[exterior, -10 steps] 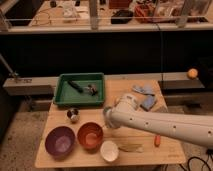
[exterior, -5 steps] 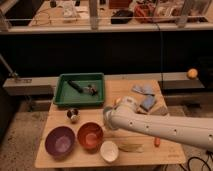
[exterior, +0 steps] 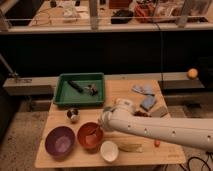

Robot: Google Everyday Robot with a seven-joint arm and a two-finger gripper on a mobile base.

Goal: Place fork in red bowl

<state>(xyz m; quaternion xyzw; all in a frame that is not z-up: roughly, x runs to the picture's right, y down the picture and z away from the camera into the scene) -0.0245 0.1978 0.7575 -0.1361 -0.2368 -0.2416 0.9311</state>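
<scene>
My gripper (exterior: 103, 121) sits at the end of my white arm (exterior: 160, 131), which reaches in from the right, low over the table (exterior: 120, 95). The gripper is at the right rim of the red bowl (exterior: 85, 142), just above it. I cannot tell whether it is spread or pressed together, as it is turned away and merges with the arm.

A thin dark streak that I take for the fork (exterior: 93, 131) slants from the gripper down over the bowl's orange-red inside. I cannot tell whether I am holding it or whether it already lies in the bowl.

The red bowl stands near the front edge of the table. The purple bowl (exterior: 60, 141) is just to its left and the white bowl (exterior: 109, 151) is just to its right and nearer. A pale, flat thing (exterior: 129, 147) lies right of the white bowl, and a small orange thing (exterior: 157, 143) lies further right. A small dark and white thing (exterior: 73, 114) sits just beyond the two coloured bowls.

At the far left of the table is a green tray (exterior: 64, 96) holding a dark-handled tool (exterior: 76, 85) and a small silvery thing (exterior: 91, 90). Grey-blue pieces (exterior: 148, 102) lie at the far right. An orange ball (exterior: 192, 73) rests on the ledge beyond the table.
</scene>
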